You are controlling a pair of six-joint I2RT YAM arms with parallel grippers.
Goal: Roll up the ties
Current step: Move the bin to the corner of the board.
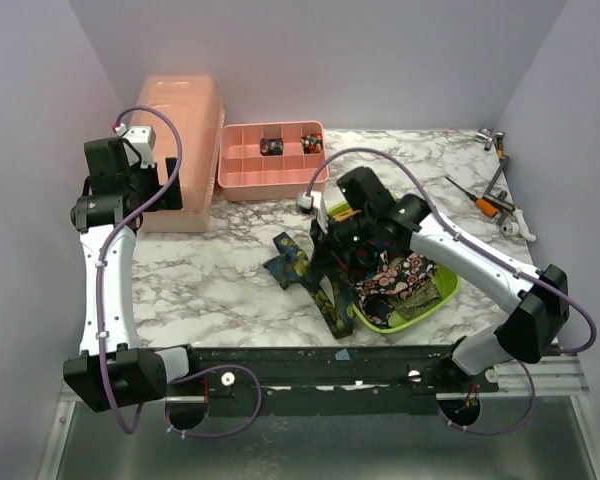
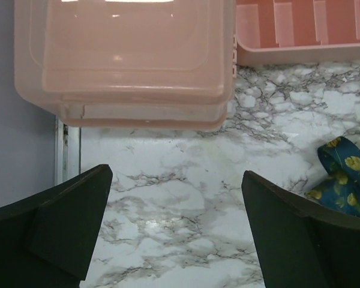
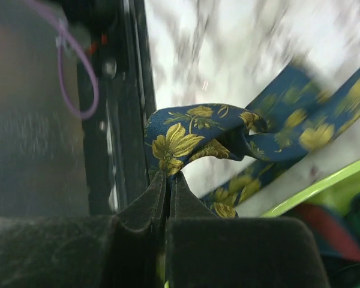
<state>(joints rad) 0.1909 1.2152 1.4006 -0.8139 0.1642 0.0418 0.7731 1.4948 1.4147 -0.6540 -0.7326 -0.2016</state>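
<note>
A dark navy tie with yellow-green flowers (image 1: 302,272) lies crumpled on the marble table, its tail running toward the front edge. My right gripper (image 1: 330,258) is shut on a fold of this tie (image 3: 180,135); its fingertips (image 3: 159,195) are pressed together and hold the fold up off the table. More ties are piled in a lime green tray (image 1: 446,290), with a brown one with pale dots (image 1: 408,272) on top. My left gripper (image 1: 140,190) is open and empty (image 2: 177,180) above bare table in front of the pink box. The navy tie's end (image 2: 345,177) shows at that view's right edge.
A pink lidded box (image 1: 180,150) stands at the back left, and also shows in the left wrist view (image 2: 126,54). A pink divided organizer (image 1: 270,160) holding small items stands beside it. Screwdrivers and tools (image 1: 490,195) lie at the back right. A black rail (image 1: 310,365) runs along the front edge.
</note>
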